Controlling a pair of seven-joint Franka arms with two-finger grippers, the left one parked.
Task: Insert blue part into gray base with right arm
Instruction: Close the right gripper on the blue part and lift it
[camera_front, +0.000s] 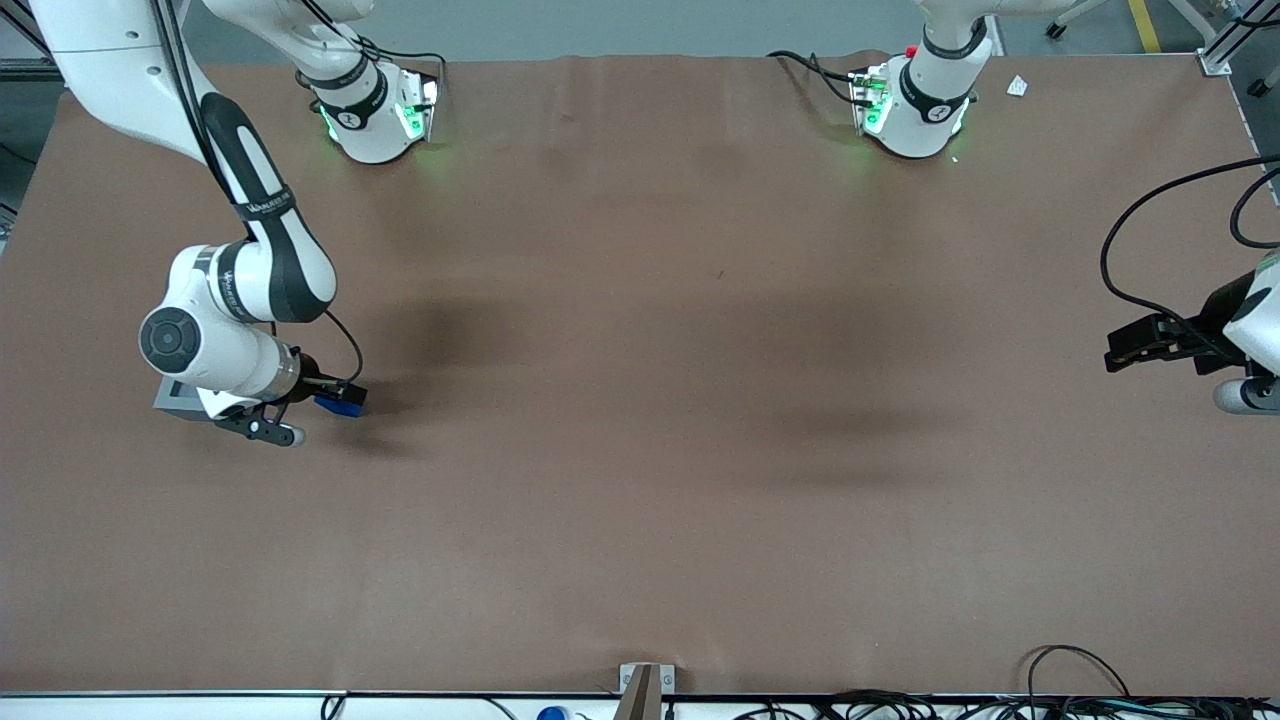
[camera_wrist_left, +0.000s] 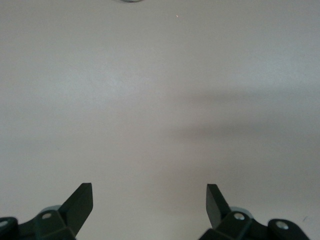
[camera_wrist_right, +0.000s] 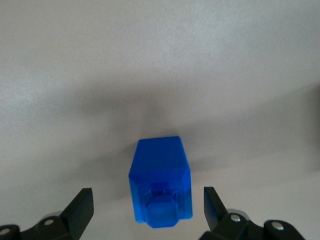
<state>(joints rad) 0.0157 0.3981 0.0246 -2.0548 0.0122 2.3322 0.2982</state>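
Observation:
The blue part (camera_wrist_right: 161, 182) sits on the brown table between the two fingers of my right gripper (camera_wrist_right: 147, 209), its narrower stub facing the wrist camera. The fingers (camera_wrist_right: 81, 206) are open, with a gap on each side of the part, and do not touch it. In the front view the gripper (camera_front: 305, 412) hangs low over the table at the working arm's end, with the blue part (camera_front: 338, 404) showing beside it. The gray base (camera_front: 170, 399) lies close by, mostly hidden under the arm's wrist. It does not show in the right wrist view.
The brown table (camera_front: 640, 400) spreads wide toward the parked arm's end. Two arm bases (camera_front: 375, 110) stand along the edge farthest from the front camera. Cables (camera_front: 1090, 690) lie at the near edge.

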